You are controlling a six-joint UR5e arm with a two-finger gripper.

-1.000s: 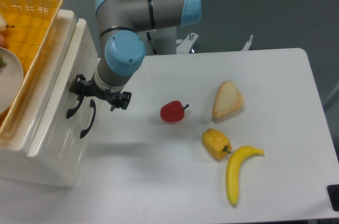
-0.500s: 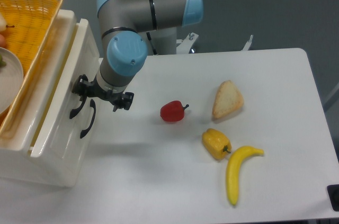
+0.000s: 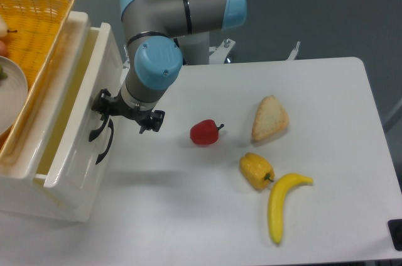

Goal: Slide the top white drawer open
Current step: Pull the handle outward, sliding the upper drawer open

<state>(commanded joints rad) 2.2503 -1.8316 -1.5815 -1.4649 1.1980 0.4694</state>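
White rectangular table carries all items; no legible writing or brand marks appear. Glossy cream-white top drawer, at 9 o'clock, now projects farther out than a second ago, exposing more of its yellowish interior. Black two-finger gripper is open at the drawer's black curved handle. Yellow banana, at 5 o'clock, triangular bread slice, yellow pepper and red pepper are unmoved.

Bright even light, soft shadows, sharp
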